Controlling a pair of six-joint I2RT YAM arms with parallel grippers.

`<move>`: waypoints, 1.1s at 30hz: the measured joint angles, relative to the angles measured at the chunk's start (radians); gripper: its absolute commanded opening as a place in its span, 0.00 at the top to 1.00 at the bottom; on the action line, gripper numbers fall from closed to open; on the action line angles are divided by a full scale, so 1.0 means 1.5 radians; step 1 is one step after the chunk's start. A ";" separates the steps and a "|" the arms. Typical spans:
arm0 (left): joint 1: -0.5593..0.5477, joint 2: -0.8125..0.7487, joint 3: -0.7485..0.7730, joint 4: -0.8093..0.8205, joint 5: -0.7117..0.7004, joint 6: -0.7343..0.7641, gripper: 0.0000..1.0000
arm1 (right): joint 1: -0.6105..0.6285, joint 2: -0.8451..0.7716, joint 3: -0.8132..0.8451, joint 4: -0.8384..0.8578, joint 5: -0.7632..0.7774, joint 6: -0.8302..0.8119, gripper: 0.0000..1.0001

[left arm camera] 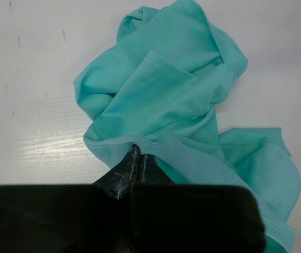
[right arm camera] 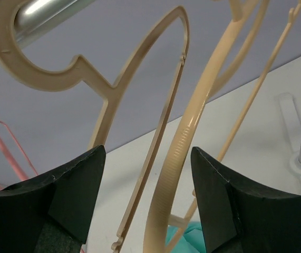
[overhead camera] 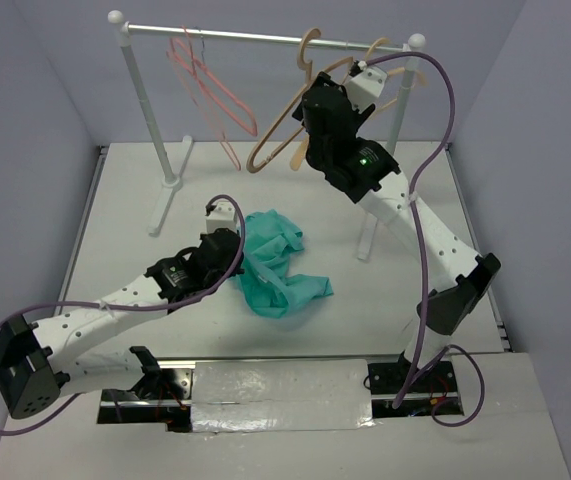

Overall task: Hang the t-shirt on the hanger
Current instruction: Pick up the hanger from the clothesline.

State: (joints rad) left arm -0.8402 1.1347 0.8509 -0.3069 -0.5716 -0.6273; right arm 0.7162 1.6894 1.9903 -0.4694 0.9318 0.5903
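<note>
- The left hand (left arm camera: 138,158) was held low above the white surface (overhead camera: 135,230), jaws closed tight on a stitched hem of the t-shirt (left arm camera: 166,95). Only the left wrist view showed this pinch. From above, the arm covered it.
- The t-shirt was crumpled in a heap on the surface between the two arms. Its long axis ran diagonally, from the far end beside the left hand to a flap nearer the right arm. Neck and sleeves could not be told apart.
- The right hand (right arm camera: 146,153) was raised to the rack, jaws wide apart and gripping nothing.
- Between those jaws, untouched, passed the ribbed arm of the pale hanger (right arm camera: 184,134), rising steeply to the upper right. Its hook was cut off at the frame's top.
- A bar of the darker tan hanger (right arm camera: 60,79) passed between them too.
- The tan hook sat over the rail (right arm camera: 39,10), which was clear in the right wrist view and from above.
- Pink hangers (overhead camera: 210,90) hung farther left.
</note>
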 measured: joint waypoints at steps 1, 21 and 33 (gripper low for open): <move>0.000 0.000 0.000 0.000 0.000 0.000 1.00 | -0.001 0.004 0.005 -0.006 0.001 -0.001 0.27; 0.000 -0.008 -0.004 0.001 0.000 0.000 1.00 | -0.031 0.033 0.027 -0.068 0.022 0.006 0.28; 0.000 -0.008 -0.005 0.001 0.000 0.000 1.00 | -0.033 0.029 0.005 -0.092 0.042 -0.035 0.49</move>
State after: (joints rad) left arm -0.8402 1.1225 0.8440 -0.3058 -0.5720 -0.6270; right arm 0.6666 1.7325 1.9980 -0.6079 0.9947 0.5381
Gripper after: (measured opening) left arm 0.030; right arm 0.551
